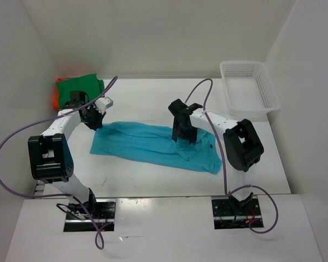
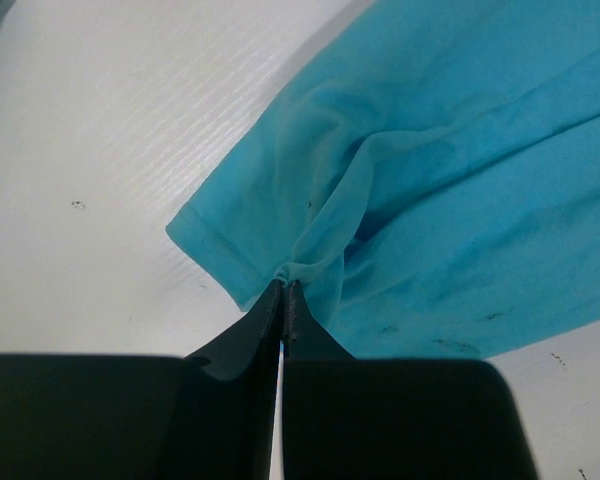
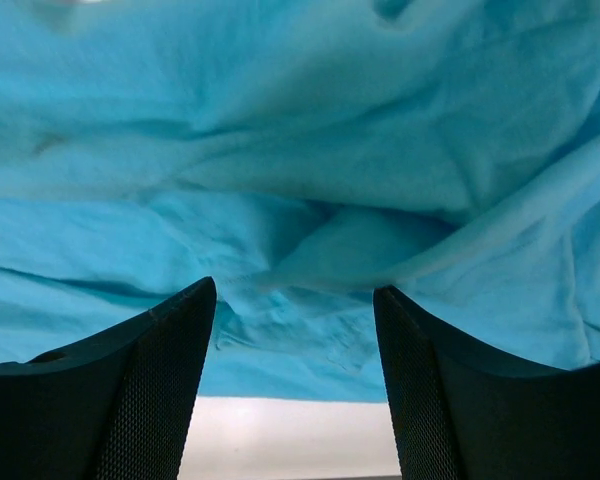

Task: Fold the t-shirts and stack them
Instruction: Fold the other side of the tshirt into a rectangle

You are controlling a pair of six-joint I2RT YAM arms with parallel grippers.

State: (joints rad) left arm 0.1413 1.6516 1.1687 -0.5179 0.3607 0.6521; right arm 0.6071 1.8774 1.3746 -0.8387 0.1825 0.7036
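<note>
The turquoise t-shirt point(image 1: 153, 144) lies spread in a long strip across the middle of the table. My left gripper point(image 1: 96, 123) is at its far left corner, shut on a pinch of its cloth point(image 2: 310, 262) beside a sleeve hem point(image 2: 212, 250). Over the shirt's right part stands my right gripper point(image 1: 184, 136), open, with rumpled turquoise cloth point(image 3: 300, 250) just past its fingertips and nothing between them. A dark green t-shirt point(image 1: 81, 87) lies folded on an orange t-shirt point(image 1: 55, 98) at the far left corner.
A white mesh basket point(image 1: 249, 85) stands at the far right of the table. White walls enclose the table on the left, back and right. Purple cables loop over both arms.
</note>
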